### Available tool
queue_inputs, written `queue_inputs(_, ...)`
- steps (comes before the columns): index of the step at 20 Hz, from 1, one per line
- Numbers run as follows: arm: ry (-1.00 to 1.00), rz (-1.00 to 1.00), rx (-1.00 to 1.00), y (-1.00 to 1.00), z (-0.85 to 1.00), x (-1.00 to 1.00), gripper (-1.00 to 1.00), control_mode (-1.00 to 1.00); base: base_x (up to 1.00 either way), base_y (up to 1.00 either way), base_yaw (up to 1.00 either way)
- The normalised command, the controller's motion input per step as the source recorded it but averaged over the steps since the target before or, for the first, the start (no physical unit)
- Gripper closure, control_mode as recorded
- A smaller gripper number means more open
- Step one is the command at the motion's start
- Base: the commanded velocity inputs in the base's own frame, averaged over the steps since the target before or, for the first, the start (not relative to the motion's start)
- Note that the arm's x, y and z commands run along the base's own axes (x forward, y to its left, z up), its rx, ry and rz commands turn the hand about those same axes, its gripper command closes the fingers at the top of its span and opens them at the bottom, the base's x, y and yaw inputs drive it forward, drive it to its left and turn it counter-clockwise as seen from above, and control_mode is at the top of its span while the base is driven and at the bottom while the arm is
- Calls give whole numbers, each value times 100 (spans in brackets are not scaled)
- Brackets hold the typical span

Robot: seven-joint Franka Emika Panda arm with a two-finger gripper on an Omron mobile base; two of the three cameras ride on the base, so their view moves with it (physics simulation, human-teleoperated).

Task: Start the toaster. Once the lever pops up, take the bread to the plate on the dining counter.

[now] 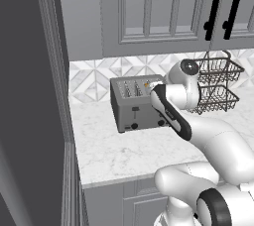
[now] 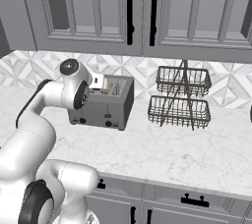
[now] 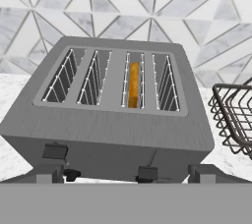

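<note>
Early stage: bread not yet out, plate delivery left; right lever is pressed, left is not. Toaster (image 3: 110,105) on marble worktop: boxy grey metal, four top slots, black levers on front, left one up, right one low. Bread (image 3: 133,84) deep in third slot from left, orange-tan edge showing. Gripper (image 3: 123,171) poised above toaster, fingers spread wide, empty.

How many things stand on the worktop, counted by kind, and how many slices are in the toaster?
Toaster: 1
Wire basket rack: 1
Bread in the toaster's third slot from the left in the hand view: 1
Total: 3
</note>
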Motion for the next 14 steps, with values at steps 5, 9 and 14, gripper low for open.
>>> queue_inputs(5, 0, 0, 0, 0, 0, 0, -100, -100, 0, 0, 0)
queue_inputs(9, 0, 0, 0, 0, 0, 0, -100, -100, 0, 0, 0)
queue_inputs(14, 0, 0, 0, 0, 0, 0, -100, -100, 0, 0, 0)
